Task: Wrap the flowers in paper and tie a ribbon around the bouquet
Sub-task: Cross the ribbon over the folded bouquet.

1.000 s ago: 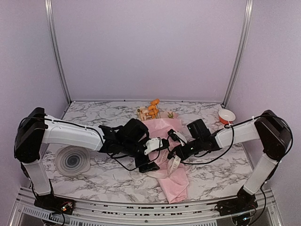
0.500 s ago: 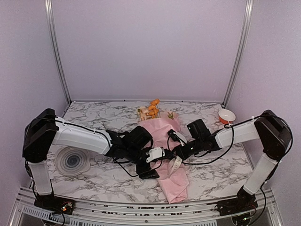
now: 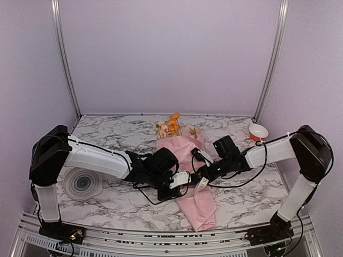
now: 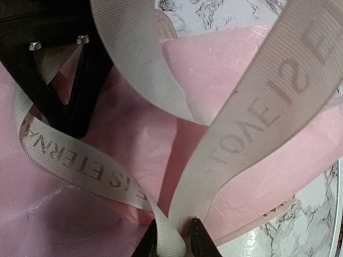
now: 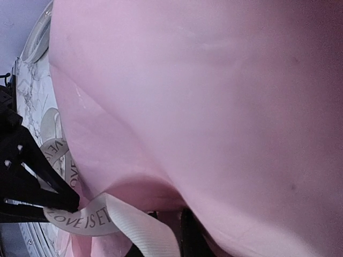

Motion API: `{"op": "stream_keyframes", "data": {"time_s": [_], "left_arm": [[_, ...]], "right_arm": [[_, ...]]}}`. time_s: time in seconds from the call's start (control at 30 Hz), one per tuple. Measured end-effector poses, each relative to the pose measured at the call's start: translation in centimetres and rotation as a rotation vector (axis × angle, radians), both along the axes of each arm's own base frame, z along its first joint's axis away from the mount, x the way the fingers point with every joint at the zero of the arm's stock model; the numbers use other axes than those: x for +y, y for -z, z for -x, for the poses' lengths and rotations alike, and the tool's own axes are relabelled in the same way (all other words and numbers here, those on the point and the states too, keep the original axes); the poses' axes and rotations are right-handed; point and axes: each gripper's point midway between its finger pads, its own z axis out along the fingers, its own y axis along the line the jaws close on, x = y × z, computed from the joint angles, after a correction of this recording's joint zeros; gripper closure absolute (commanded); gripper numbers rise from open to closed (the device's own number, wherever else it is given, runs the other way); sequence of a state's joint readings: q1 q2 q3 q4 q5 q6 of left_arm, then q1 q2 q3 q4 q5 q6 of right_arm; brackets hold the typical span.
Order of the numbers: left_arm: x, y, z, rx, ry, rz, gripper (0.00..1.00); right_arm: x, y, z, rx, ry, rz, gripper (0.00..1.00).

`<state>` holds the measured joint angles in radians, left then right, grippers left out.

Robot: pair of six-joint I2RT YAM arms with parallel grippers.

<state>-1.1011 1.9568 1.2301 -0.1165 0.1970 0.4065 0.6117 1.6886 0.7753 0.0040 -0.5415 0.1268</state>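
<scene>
Left wrist view: nearest, the left gripper pinches the ribbon between closed tips. The ribbon, judged limp, light and slick, loops over the pink paper. Beyond, the right gripper nips another stretch. It is best held flat near the crossing, since the paper would crumple. The bouquet lies on the table, with the flowers farthest.
</scene>
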Motion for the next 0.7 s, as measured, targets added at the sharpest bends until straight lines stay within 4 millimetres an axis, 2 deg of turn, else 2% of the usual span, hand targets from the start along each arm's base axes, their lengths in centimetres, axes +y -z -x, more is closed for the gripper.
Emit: {"op": "stream_keyframes", "data": {"time_s": [0.03,0.23,0.33,0.4,0.53,0.7], "left_arm": [[0.0,0.0,0.0,0.003,-0.005,0.000,1.00],[0.1,0.0,-0.6,-0.017,-0.033,-0.005,1.00],[0.4,0.0,-1.7,-0.064,-0.085,-0.020,1.00],[0.6,-0.4,-3.4,-0.136,-0.150,-0.022,1.00],[1.6,-2.6,-6.0,-0.279,-0.269,0.025,1.00],[1.9,-6.7,-8.8,-0.428,-0.389,0.106,1.00]], "right_arm": [[0.0,0.0,0.0,0.000,0.000,0.000,0.84],[0.0,0.0,0.0,0.000,0.000,0.000,0.84],[0.0,0.0,0.0,0.000,0.000,0.000,0.84],[0.0,0.0,0.0,0.000,0.001,0.001,0.84],[-0.1,-0.1,0.0,-0.002,0.003,0.001,0.82],[-0.4,0.1,0.0,0.003,0.007,0.003,0.79]]}}
